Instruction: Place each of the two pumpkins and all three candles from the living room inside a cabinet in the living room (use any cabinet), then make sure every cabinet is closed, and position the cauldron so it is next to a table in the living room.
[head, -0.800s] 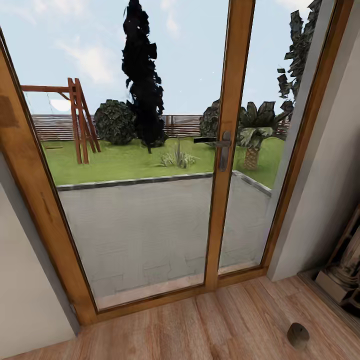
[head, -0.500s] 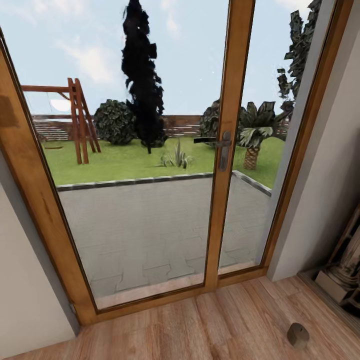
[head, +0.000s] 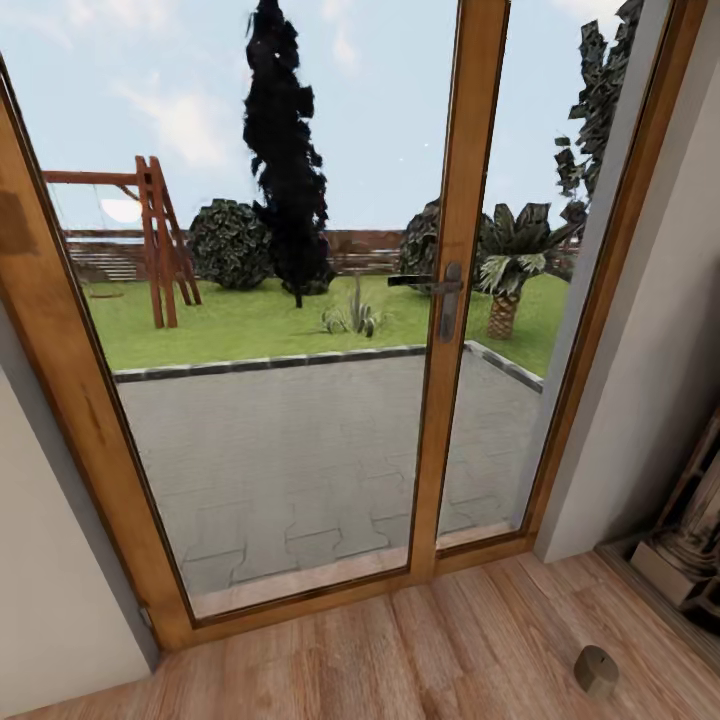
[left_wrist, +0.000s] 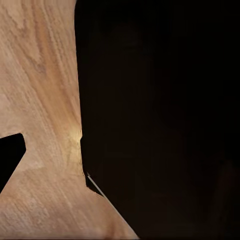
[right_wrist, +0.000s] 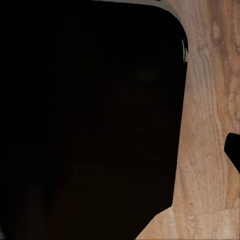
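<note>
Each wrist view takes in a large black mass close to the lens with the wood floor (left_wrist: 45, 100) beyond it; I cannot make out fingers in that darkness, so whether either pincer is open, closed or holding anything cannot be told. In the head view no arm reaches into the space ahead.

Outward from there, the one task thing in sight is a candle (head: 597, 670), a stubby grey-beige cylinder standing upright on the floor planks (head: 440, 650), low and to the robot's right. Its long axis is vertical, flat top up. It lies on the right-hand side, so by my judgement the right arm is the nearer one for a pick, coming down from above, once the base or trunk has brought it within reach.

Just beyond the candle, against the right wall, stands the base of a carved stone surround (head: 690, 550), near it but apart. Straight ahead is a glazed door (head: 445, 300) in a wooden frame with a dark lever handle (head: 425, 283), giving onto a paved terrace and lawn.

No cabinet, drawer or other container is in sight, so the candle has nowhere at hand to go; the robot will have to carry it elsewhere
</note>
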